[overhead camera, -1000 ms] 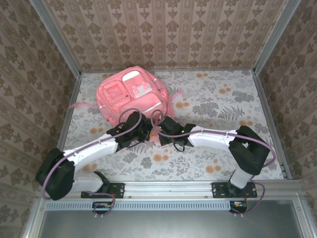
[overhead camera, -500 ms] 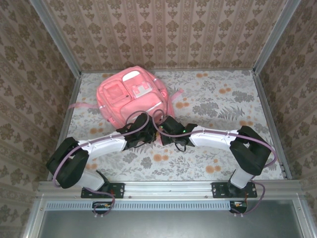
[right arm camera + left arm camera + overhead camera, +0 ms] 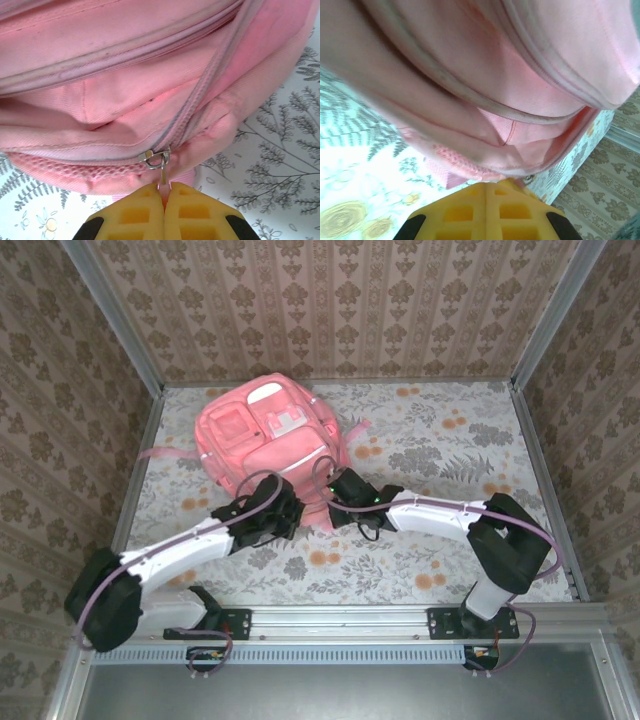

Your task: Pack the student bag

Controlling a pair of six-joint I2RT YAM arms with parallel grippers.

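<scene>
The student bag (image 3: 265,435), a large pink backpack with white-trimmed pockets, lies face up at the back left of the table. Both grippers meet at its near edge. In the right wrist view my right gripper (image 3: 164,187) is shut on the pink pull tab of a zipper, and the metal slider (image 3: 156,157) sits just above the yellow fingertips. My left gripper (image 3: 486,184) is shut, its tips just short of the bag's lower hem (image 3: 485,167). From above, the left gripper (image 3: 293,512) and right gripper (image 3: 335,488) flank the bag's near corner.
Pink straps (image 3: 158,453) trail off the bag toward the left wall. Patterned walls close in the floral table (image 3: 450,450) on three sides. A metal rail (image 3: 340,620) with both arm bases runs along the near edge.
My left gripper has shut at the bag's near edge, and its arm has shifted. My right gripper has edged slightly to the right, still shut on the pull tab.
</scene>
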